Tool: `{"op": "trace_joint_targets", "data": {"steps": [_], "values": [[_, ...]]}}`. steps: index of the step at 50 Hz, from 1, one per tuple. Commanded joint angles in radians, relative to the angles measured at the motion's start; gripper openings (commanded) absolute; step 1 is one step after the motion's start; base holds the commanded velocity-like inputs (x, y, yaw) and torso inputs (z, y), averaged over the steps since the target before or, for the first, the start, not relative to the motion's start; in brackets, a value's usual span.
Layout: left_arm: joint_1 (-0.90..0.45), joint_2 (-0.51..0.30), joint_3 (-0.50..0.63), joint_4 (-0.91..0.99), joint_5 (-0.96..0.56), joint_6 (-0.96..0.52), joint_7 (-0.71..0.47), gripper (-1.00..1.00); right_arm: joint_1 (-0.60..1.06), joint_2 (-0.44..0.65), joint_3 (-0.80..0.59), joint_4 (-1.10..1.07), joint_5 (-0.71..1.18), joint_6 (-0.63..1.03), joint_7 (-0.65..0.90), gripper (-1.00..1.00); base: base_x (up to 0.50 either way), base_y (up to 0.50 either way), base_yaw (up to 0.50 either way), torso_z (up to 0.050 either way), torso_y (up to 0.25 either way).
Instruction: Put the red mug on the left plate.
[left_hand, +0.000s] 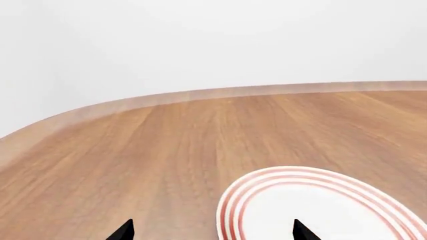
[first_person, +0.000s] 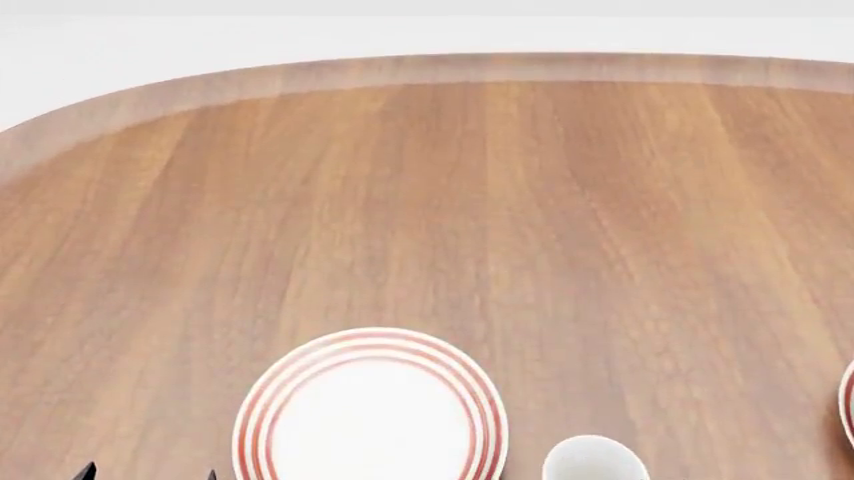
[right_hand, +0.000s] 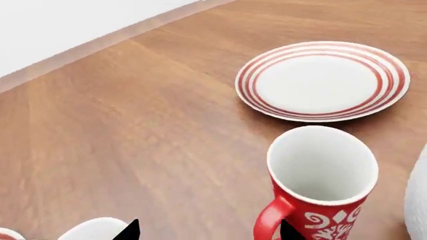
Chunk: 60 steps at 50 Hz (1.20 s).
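Observation:
The red mug, with white swirls and a white inside, stands upright on the table in the right wrist view. It is out of the head view. My right gripper is open and empty. One fingertip is just at the mug's red handle, and the mug body stands beside the gap, not in it. The left plate, white with red rings, lies near the table's front. My left gripper is open and empty at that plate's left rim. Its tips just show in the head view.
A second ringed plate lies beyond the red mug; its edge shows at the head view's right. A pale mug stands right of the left plate. White objects show at the right wrist view's edges. The wooden table has a rounded far edge.

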Motion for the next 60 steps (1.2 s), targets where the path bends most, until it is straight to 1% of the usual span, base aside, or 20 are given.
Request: {"op": "trace_joint_targets", "data": {"steps": [1, 5, 6, 10, 21, 32, 41, 49, 60], "values": [[0.0, -0.005, 0.009, -0.004, -0.004, 0.006, -0.007, 1.0, 0.02, 0.004, 0.063, -0.045, 0.124, 0.08, 0.09, 1.0, 0.0, 0.0, 0.0, 0.0, 0.0], [0.0, -0.007, 0.012, -0.004, -0.005, 0.006, -0.01, 1.0, 0.016, 0.009, 0.056, -0.061, 0.137, 0.088, 0.105, 1.0, 0.0, 0.0, 0.0, 0.0, 0.0], [-0.001, -0.007, 0.013, -0.007, -0.006, 0.007, -0.011, 1.0, 0.023, 0.003, 0.07, -0.078, 0.153, 0.107, 0.135, 1.0, 0.0, 0.0, 0.0, 0.0, 0.0], [-0.001, -0.009, 0.016, -0.007, -0.007, 0.008, -0.013, 1.0, 0.046, 0.004, 0.087, -0.047, 0.186, 0.119, 0.151, 1.0, 0.0, 0.0, 0.0, 0.0, 0.0], [-0.004, -0.011, 0.027, -0.022, -0.011, 0.016, -0.016, 1.0, 0.089, 0.014, 0.133, -0.074, 0.282, 0.178, 0.228, 1.0, 0.0, 0.0, 0.0, 0.0, 0.0], [-0.008, -0.015, 0.037, -0.028, -0.016, 0.018, -0.018, 1.0, 0.152, -0.002, 0.162, 0.029, 0.324, 0.147, 0.268, 1.0, 0.0, 0.0, 0.0, 0.0, 0.0], [-0.009, -0.02, 0.042, -0.027, -0.022, 0.017, -0.022, 1.0, 0.176, -0.006, 0.152, 0.06, 0.352, 0.132, 0.3, 1.0, 0.0, 0.0, 0.0, 0.0, 0.0], [-0.011, -0.024, 0.044, -0.033, -0.025, 0.022, -0.026, 1.0, 0.214, 0.003, 0.132, 0.091, 0.336, 0.116, 0.355, 1.0, 0.0, 0.0, 0.0, 0.0, 0.0], [-0.008, -0.031, 0.047, -0.029, -0.028, 0.025, -0.035, 1.0, 0.246, 0.009, 0.127, 0.168, 0.329, 0.082, 0.386, 1.0, 0.0, 0.0, 0.0, 0.0, 0.0]]}}
